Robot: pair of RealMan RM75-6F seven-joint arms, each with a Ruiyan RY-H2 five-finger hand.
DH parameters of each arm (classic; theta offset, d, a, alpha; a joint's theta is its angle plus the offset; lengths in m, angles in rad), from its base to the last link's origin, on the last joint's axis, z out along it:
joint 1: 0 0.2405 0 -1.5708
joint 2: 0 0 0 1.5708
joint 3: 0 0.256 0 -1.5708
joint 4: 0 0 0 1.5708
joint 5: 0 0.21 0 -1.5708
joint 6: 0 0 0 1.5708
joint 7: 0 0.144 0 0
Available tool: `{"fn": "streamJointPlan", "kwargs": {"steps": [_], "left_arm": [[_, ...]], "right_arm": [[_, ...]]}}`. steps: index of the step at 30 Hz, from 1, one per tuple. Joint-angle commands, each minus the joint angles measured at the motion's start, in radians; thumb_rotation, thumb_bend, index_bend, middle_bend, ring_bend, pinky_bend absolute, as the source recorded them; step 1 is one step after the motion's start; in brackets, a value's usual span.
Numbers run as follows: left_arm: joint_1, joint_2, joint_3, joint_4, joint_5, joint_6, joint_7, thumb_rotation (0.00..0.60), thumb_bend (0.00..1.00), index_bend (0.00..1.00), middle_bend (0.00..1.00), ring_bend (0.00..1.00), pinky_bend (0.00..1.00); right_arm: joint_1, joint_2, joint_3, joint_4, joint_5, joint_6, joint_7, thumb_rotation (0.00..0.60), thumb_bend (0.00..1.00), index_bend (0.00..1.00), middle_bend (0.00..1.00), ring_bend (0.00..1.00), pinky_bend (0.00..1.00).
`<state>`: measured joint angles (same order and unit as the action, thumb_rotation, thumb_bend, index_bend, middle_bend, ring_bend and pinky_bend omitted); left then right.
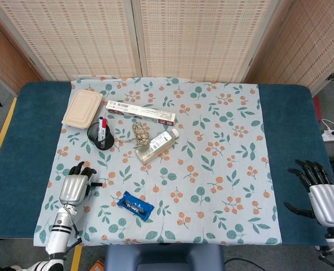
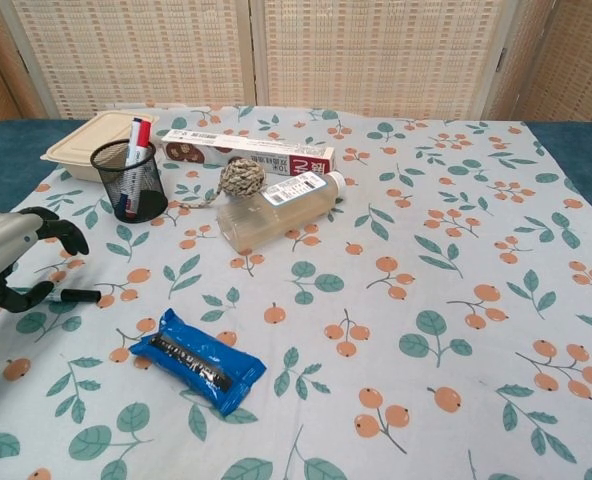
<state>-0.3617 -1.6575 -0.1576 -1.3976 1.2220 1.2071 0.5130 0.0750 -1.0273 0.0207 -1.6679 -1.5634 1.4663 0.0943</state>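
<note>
A floral cloth is covering the blue table. On it are lying a long cardboard box, its print too small to read, a beige lidded container, a clear plastic bottle with a white label, a black mesh cup, a twine ball and a blue crinkly packet. The left hand is arching over the marker, fingers curved and apart, the black cap sticking out just beside them. The right hand is resting spread at the table edge, holding nothing.

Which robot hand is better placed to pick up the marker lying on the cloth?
The left robot hand: it sits right over the marker, fingers curled around it. The right robot hand rests far across the table.
</note>
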Motion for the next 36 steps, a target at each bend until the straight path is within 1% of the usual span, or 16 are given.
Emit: {"fn": "streamJointPlan", "kwargs": {"steps": [1, 9, 13, 18, 23, 36], "left_arm": [[-0.001, -0.015, 0.006, 0.014, -0.012, 0.004, 0.006, 0.600, 0.42, 0.33, 0.28, 0.08, 0.18], [0.016, -0.034, 0.026, 0.013, -0.002, 0.051, 0.006, 0.600, 0.42, 0.33, 0.33, 0.09, 0.17], [0.019, -0.051, 0.034, 0.032, -0.010, 0.048, -0.001, 0.600, 0.42, 0.33, 0.35, 0.09, 0.17], [0.019, -0.073, 0.044, 0.063, -0.011, 0.045, -0.008, 0.600, 0.42, 0.33, 0.35, 0.09, 0.17], [0.013, -0.083, 0.039, 0.077, -0.012, 0.045, -0.010, 0.600, 0.42, 0.33, 0.35, 0.09, 0.17], [0.002, -0.110, 0.038, 0.128, -0.026, 0.027, -0.006, 0.600, 0.42, 0.37, 0.42, 0.13, 0.18]], "right_arm": [[0.000, 0.000, 0.001, 0.000, 0.002, 0.000, 0.000, 0.600, 0.00, 0.23, 0.08, 0.05, 0.00], [0.002, -0.001, 0.001, 0.003, 0.005, -0.006, 0.003, 0.600, 0.00, 0.24, 0.08, 0.05, 0.00], [0.000, 0.001, 0.001, 0.002, 0.003, -0.003, 0.004, 0.600, 0.00, 0.24, 0.08, 0.05, 0.00], [-0.002, 0.003, 0.002, 0.002, 0.002, 0.003, 0.008, 0.600, 0.00, 0.24, 0.08, 0.05, 0.00], [0.000, 0.003, 0.001, 0.004, 0.004, -0.003, 0.010, 0.600, 0.00, 0.24, 0.08, 0.05, 0.00], [0.001, 0.002, 0.004, 0.008, 0.014, -0.009, 0.009, 0.600, 0.00, 0.24, 0.08, 0.05, 0.00]]}}
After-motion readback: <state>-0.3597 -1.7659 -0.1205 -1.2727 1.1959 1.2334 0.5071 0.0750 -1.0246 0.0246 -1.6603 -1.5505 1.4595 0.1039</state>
